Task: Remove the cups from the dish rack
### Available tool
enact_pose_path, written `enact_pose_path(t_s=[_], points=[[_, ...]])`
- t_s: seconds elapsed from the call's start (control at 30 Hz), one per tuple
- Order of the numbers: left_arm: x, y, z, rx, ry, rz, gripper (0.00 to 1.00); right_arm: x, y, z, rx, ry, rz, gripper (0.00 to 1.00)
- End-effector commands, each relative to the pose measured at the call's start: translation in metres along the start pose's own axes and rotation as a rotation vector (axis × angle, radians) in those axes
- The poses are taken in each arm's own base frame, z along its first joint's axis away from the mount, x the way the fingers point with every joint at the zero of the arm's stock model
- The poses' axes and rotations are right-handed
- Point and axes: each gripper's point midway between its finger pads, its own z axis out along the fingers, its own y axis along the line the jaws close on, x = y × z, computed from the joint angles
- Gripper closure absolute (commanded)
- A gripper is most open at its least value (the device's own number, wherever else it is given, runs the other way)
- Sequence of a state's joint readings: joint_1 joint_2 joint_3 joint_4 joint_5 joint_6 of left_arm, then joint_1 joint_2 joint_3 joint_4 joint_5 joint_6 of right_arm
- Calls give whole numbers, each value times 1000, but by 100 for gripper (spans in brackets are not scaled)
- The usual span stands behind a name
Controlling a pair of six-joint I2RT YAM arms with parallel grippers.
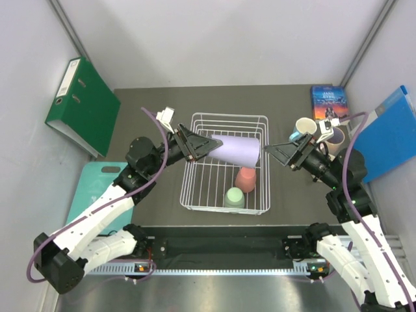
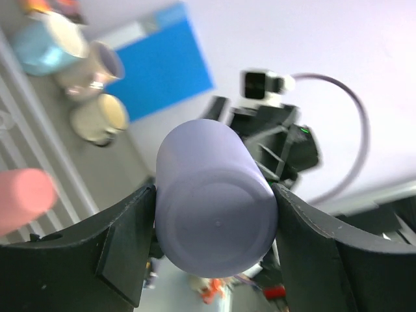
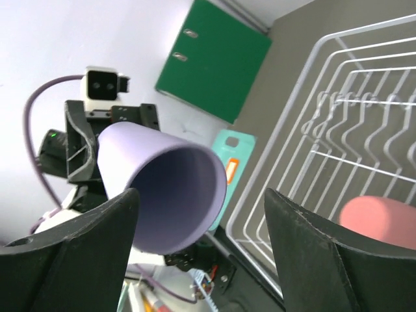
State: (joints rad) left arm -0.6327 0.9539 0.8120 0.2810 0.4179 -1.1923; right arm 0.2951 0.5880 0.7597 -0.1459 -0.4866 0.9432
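My left gripper (image 1: 203,147) is shut on the base end of a lavender cup (image 1: 237,149), holding it on its side above the white wire dish rack (image 1: 227,116). In the left wrist view its fingers press both sides of the cup (image 2: 214,214). The cup's open mouth (image 3: 172,195) faces my right gripper (image 1: 272,149), which is open. Its jaws stand wide at the rim, with a clear gap on one side. A pink cup (image 1: 246,179) and a sage green cup (image 1: 234,197) sit upside down in the rack.
Three cups stand on the table right of the rack, among them a cream one (image 1: 305,125) and a light blue one (image 2: 42,49). A book (image 1: 328,101) and a blue folder (image 1: 390,136) lie beyond. A green binder (image 1: 81,104) and a teal board (image 1: 97,188) are at the left.
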Motion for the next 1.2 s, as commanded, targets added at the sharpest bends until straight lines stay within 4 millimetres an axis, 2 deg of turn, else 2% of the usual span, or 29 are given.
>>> enact_pose_path(t_s=[0.0,0.13,0.37,0.53,0.7,0.83,0.87,0.93,0.97,1.0,1.13,1.17], points=[[6,-53,-9,241,66,-14,100,-7,47,-9,-181,-11,-24,23],[10,-43,-8,216,78,-28,100,-11,66,-10,-237,-12,-29,22],[6,-27,-9,139,28,-5,100,-20,84,-16,-266,-37,-57,22],[9,-24,-5,144,50,-18,100,-6,100,-13,-348,37,-24,22],[9,-24,-3,156,55,-23,100,10,103,3,-354,95,-6,23],[10,-23,-1,165,62,-29,100,21,113,15,-378,137,-12,24],[11,-20,0,161,65,-35,100,24,110,23,-366,151,-12,26],[12,-17,1,155,67,-39,100,23,117,28,-372,144,-35,48],[13,-16,1,153,70,-40,100,24,114,35,-354,152,-35,58],[13,-15,0,152,68,-37,100,25,114,37,-345,156,-38,73],[11,-11,1,119,58,-9,100,13,113,43,-298,115,-88,92],[12,-5,0,89,61,11,99,9,113,43,-281,99,-101,96]])
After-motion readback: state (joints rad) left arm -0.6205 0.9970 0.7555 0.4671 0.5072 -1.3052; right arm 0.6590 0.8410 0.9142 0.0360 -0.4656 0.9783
